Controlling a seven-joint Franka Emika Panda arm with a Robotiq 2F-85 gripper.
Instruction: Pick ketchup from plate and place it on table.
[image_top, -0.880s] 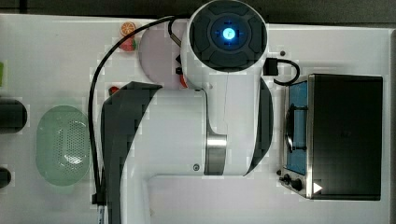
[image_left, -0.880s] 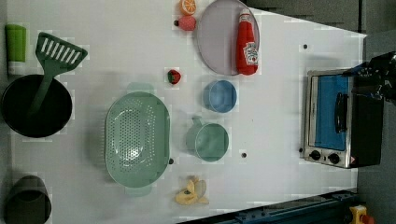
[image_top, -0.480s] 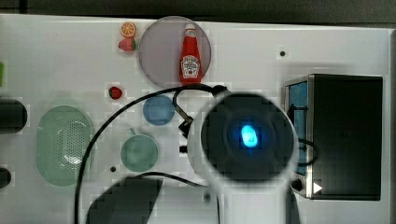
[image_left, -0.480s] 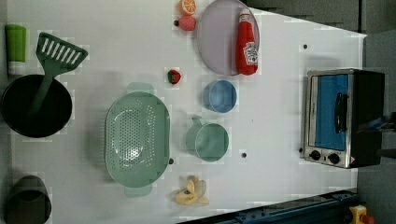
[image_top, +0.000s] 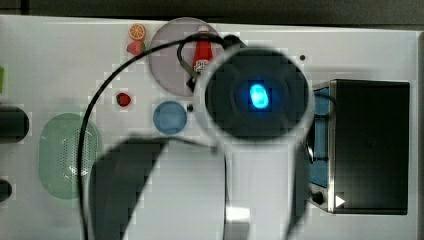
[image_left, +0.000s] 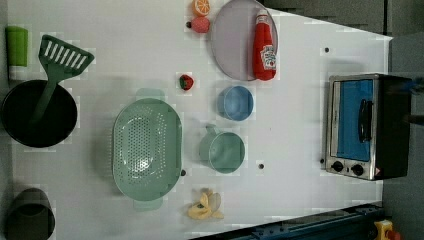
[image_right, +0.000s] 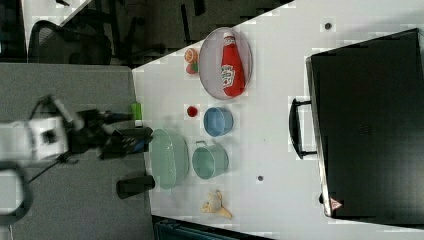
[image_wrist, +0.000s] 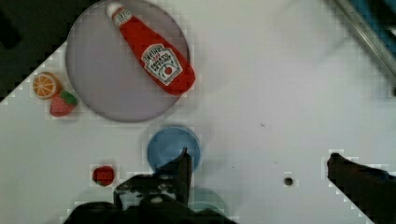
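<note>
The ketchup (image_left: 265, 47), a red squeeze bottle with a white label, lies on its side on the round pale plate (image_left: 230, 40) at the far end of the white table (image_left: 300, 60). In the wrist view the ketchup (image_wrist: 156, 56) rests across the plate (image_wrist: 107, 79). My gripper (image_wrist: 259, 163) hangs high above the table (image_wrist: 280, 84), well away from the bottle. It is open, its dark fingers (image_wrist: 184, 163) far apart with nothing between them. In the top view my arm covers part of the ketchup (image_top: 202, 55) and the plate (image_top: 167, 60).
A blue bowl (image_left: 235, 102) and a green cup (image_left: 225, 152) stand below the plate in the left view. A toaster oven (image_left: 367, 125) sits on the left view's right. Also there: a green basket (image_left: 145, 150), a strawberry (image_left: 186, 81), an orange slice (image_left: 201, 7), a black pot (image_left: 37, 112).
In the top view my arm swung from over the plate down toward the oven side, then back up near the plate. The ketchup has not moved.
</note>
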